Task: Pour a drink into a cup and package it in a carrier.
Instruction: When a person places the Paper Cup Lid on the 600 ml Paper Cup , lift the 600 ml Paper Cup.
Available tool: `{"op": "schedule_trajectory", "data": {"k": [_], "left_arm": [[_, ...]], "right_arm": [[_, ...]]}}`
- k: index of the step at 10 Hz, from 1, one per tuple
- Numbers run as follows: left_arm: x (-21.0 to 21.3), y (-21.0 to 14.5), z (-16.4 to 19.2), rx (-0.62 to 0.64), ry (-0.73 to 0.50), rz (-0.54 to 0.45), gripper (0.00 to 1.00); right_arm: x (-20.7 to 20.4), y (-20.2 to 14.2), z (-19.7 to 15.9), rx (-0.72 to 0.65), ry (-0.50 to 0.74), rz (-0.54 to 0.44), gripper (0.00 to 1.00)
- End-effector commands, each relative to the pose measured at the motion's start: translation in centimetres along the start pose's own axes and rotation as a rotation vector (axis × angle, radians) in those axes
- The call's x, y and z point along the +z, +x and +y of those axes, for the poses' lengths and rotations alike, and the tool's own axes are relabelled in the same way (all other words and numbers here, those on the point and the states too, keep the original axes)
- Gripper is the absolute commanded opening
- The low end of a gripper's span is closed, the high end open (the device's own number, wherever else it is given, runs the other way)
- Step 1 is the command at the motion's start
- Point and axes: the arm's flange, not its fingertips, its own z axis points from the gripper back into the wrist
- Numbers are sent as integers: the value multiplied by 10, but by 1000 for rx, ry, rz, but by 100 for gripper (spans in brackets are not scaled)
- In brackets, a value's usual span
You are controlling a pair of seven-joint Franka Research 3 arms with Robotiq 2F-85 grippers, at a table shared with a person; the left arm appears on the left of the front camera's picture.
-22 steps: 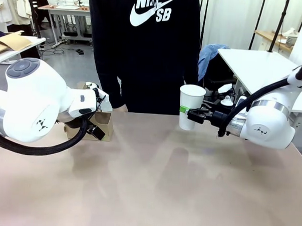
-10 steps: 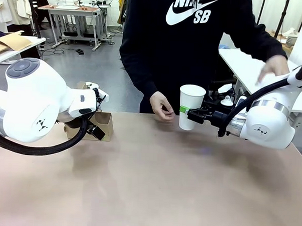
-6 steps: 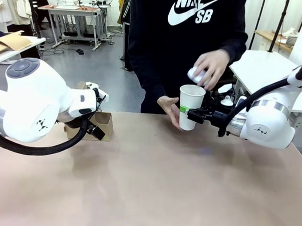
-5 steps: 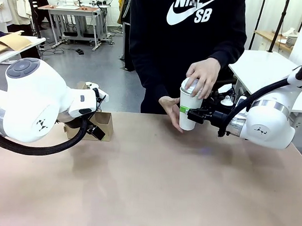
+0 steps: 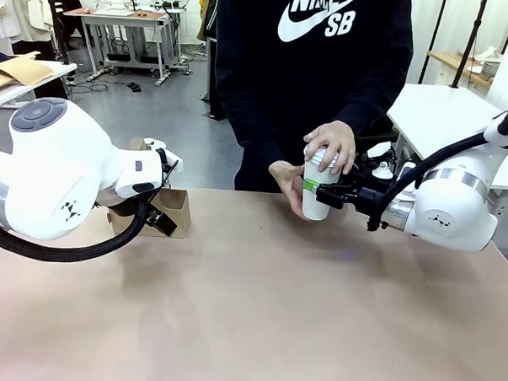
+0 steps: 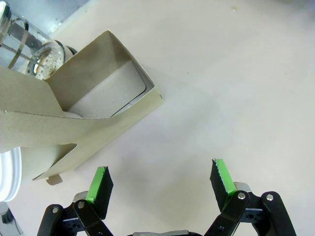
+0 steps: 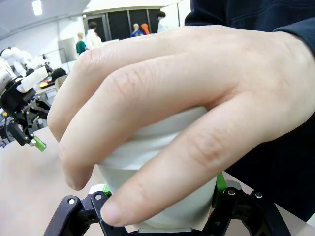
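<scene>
My right gripper [image 5: 319, 190] is shut on the white paper cup [image 5: 316, 203] and holds it upright above the table's far edge. A person's hand [image 5: 330, 147] lies over the cup's top, covering the lid; the other hand [image 5: 286, 180] touches its side. In the right wrist view that hand [image 7: 162, 98] wraps the cup [image 7: 170, 204] between my green pads [image 7: 220, 182]. The drink is hidden. My left gripper [image 5: 162, 220] hangs open beside the brown cardboard carrier [image 5: 177, 206]. In the left wrist view the carrier [image 6: 98, 93] lies just beyond the left gripper [image 6: 161, 181].
A clear glass press jug [image 6: 24, 44] stands behind the carrier, with a white rim [image 6: 7, 172] at the picture's left edge. The tan table [image 5: 256, 326] stretches bare toward me. The person stands close at the far edge.
The person brought a white lid down onto the cup and now presses a hand on it, the other hand moving to the cup's side. Neither arm has moved.
</scene>
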Motion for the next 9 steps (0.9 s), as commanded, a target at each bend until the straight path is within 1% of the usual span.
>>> {"op": "schedule_trajectory", "data": {"k": [1, 9], "left_arm": [[0, 0, 0, 0, -1, -1, 100], [0, 0, 0, 0, -1, -1, 100]], "right_arm": [[-3, 7, 5, 2, -10, -11, 80], [-3, 7, 5, 2, -10, -11, 80]]}}
